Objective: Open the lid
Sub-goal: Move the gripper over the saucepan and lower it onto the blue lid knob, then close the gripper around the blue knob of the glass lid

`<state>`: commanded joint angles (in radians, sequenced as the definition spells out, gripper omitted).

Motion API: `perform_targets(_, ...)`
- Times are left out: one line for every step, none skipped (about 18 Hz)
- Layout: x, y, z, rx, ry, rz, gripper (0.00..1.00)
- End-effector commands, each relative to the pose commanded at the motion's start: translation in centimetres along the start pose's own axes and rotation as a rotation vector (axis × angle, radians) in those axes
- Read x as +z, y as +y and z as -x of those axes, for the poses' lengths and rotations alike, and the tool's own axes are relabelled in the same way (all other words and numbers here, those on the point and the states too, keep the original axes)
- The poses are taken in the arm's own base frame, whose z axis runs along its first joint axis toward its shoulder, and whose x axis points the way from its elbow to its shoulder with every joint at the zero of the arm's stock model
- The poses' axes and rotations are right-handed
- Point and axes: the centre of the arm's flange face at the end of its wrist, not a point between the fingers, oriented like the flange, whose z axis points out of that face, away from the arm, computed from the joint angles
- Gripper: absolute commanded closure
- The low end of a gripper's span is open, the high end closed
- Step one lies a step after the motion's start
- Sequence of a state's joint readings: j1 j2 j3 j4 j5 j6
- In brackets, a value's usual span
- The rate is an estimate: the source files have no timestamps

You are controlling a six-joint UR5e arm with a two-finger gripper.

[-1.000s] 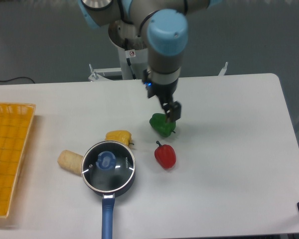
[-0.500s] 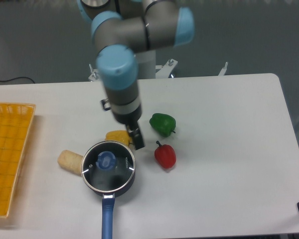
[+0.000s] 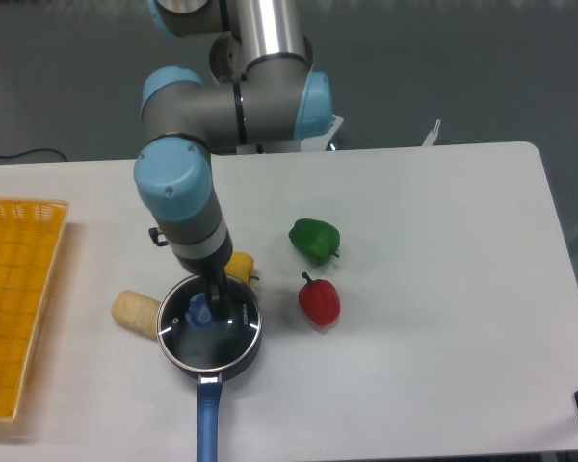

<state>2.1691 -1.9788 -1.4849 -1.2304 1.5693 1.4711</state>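
Note:
The lid point(image 3: 233, 327), a round glass disc with a silver rim and a blue knob point(image 3: 201, 312), sits on the dark saucepan point(image 3: 208, 371) with the blue handle near the table's front. My gripper point(image 3: 214, 300) hangs straight over the lid, with its fingertips above the knob's right side. I cannot tell whether the jaws are open or closed on the knob.
A yellow pepper point(image 3: 241, 264) lies just behind the pan, a beige bread roll point(image 3: 135, 311) to its left. A red pepper point(image 3: 319, 300) and a green pepper point(image 3: 315, 239) lie to the right. An orange basket point(image 3: 19, 289) stands at the left edge.
The arm has swung left and forward from the green pepper, past the yellow pepper, down toward the lid's knob. The pan, lid and vegetables have not moved.

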Motion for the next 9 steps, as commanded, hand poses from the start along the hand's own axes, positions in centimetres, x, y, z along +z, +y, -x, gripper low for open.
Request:
perform_targets(0.3,-0.4,0.0,0.005,0.001,-0.006,0.00)
perform_targets(0.6,-0.5,0.1,0.006,0.003,-0.014,0.00)
perform_targets(0.8,-0.6,0.2,0.006,0.006,-0.018,0.00)
perform_targets(0.9,-0.6,0.2,0.008,0.007,-0.023,0.00)
perform_targets(0.9,-0.7,0.3,0.009,0.003,-0.026,0.00)
perform_targets(0.9,-0.7,0.4,0.017,-0.003,-0.030,0.00)
perform_targets(1.2,-0.7,0.5,0.019,-0.006,-0.030,0.00)
perform_targets(1.1,-0.8,0.6,0.019,-0.012,-0.031,0.00)
perform_targets(1.4,-0.7,0.8,0.017,-0.014,-0.031,0.00)
